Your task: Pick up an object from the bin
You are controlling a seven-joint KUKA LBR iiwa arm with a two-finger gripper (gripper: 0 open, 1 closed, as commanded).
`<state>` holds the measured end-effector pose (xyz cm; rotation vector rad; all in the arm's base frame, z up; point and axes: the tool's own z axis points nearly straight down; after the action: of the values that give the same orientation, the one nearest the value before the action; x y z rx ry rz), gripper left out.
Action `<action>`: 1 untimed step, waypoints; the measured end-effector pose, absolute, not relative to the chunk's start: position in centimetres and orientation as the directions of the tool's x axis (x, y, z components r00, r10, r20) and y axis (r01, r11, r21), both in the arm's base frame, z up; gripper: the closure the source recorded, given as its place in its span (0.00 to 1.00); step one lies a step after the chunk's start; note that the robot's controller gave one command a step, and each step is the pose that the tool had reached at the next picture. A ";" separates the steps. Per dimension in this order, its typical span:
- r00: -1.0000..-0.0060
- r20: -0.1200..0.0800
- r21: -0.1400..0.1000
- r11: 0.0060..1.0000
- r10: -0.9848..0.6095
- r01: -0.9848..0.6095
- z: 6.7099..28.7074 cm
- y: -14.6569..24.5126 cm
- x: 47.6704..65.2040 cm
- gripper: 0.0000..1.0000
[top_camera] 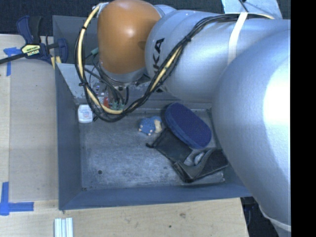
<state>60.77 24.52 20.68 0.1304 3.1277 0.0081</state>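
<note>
Up front, a black pouch (170, 146) and a blue oval case (187, 125) lay piled on the right side of the bin (69, 147), the case's long axis running back-left to front-right. A bit further back sat a small blue-and-yellow toy (149, 126). At the back-left, the gripper (111, 98) sat under the orange wrist cover (123, 33), and I couldn't tell if it was open or closed. Nearest to it was a little white bottle (85, 113), just front-left of it by the left wall, so probably the easiest grab.

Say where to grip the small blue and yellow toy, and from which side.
Probably across the toy at its blue middle, straight from above: it lies low, free at left, while the blue oval case crowds its right.
</note>
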 end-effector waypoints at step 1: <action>-1.000 -0.002 -0.004 1.000 0.010 0.010 17.7 11.1 62.5 1.00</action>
<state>62.47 11.07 17.69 0.0160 3.1400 -0.0068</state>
